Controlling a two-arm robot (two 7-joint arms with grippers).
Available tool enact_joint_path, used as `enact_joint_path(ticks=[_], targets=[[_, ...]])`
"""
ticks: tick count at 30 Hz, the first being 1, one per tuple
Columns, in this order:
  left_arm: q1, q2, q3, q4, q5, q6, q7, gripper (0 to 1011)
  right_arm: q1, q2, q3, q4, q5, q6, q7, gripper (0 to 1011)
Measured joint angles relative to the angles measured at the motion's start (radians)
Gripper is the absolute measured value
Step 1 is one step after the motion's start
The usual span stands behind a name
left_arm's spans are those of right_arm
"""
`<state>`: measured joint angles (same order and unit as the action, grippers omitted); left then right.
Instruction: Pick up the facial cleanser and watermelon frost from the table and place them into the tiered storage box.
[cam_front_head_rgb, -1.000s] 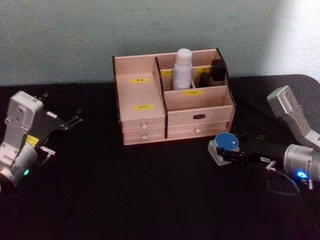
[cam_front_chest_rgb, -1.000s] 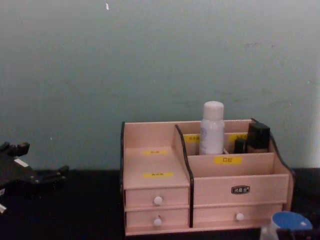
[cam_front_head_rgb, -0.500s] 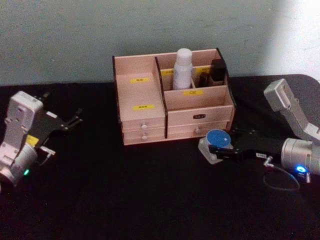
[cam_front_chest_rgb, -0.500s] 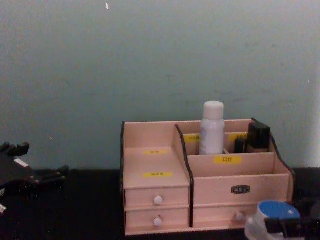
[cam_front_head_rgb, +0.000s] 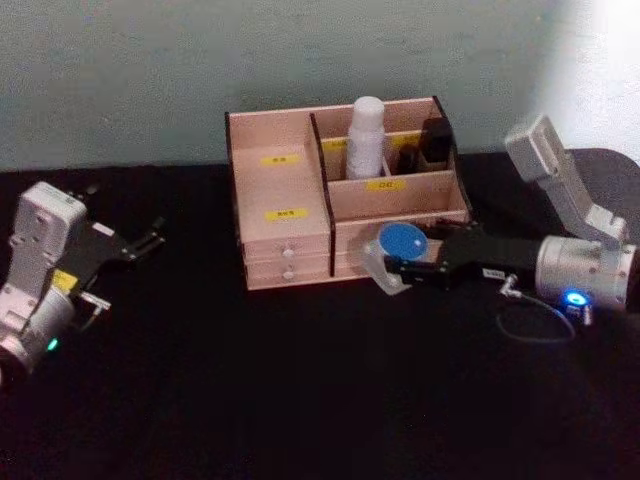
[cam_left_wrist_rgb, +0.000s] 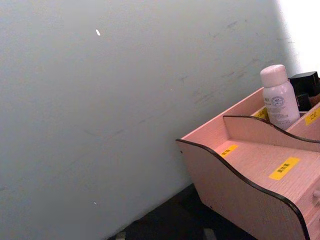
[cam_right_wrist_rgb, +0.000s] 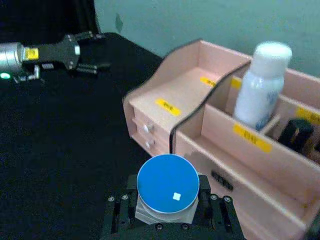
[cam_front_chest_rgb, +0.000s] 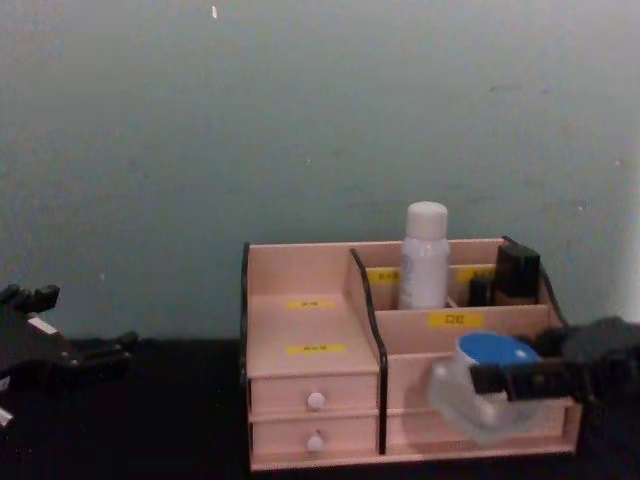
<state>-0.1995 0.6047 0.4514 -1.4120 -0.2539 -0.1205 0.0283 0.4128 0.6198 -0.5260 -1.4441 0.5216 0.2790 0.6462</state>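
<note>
**Jar carried up and leftward to the front of the storage box**

Since one second ago, the right gripper (cam_front_head_rgb: 392, 268) has moved from the table (cam_front_head_rgb: 300, 390) on the right side toward the storage box (cam_front_head_rgb: 280, 190), lifting the blue-lidded jar (cam_front_head_rgb: 400, 244) with it. The left gripper (cam_front_head_rgb: 150, 241) has not changed position.

1. Current state. The right gripper is clamped on the jar body, one finger on each side, with the blue lid facing up. The jar is held clear of the table, just in front of the drawer face on the right half of the box and below the rim of the front compartment. A white bottle (cam_front_head_rgb: 366, 135) already stands upright in a rear compartment, beside a dark item (cam_front_head_rgb: 435, 142). The jar's label cannot be read.

2. Step in hand. Transport of the jar to the box appears to be under way; release has not yet occurred.

3. Next move. The jar needs further lift to clear the front wall, then leftward travel over the open shelf on the box's left half, descent and release. Keep clearance from the white bottle.

4. Idle arm. The left gripper rests far left, its fingers apart and holding nothing.
</note>
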Motion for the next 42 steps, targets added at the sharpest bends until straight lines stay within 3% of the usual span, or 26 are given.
enact_joint_path(ticks=[11, 27, 42], targets=[[0.0, 0.0, 0.0, 0.0, 0.0, 0.0, 0.0, 1001, 0.098, -0.054, -0.044, 0.054, -0.012, -0.009, 0.003, 715], [0.0, 0.0, 0.0, 0.0, 0.0, 0.0, 0.0, 1001, 0.258, -0.183, -0.124, 0.205, -0.055, -0.038, 0.03, 715], [0.0, 0.0, 0.0, 0.0, 0.0, 0.0, 0.0, 1001, 0.34, -0.277, -0.163, 0.341, -0.096, -0.054, 0.035, 715]])
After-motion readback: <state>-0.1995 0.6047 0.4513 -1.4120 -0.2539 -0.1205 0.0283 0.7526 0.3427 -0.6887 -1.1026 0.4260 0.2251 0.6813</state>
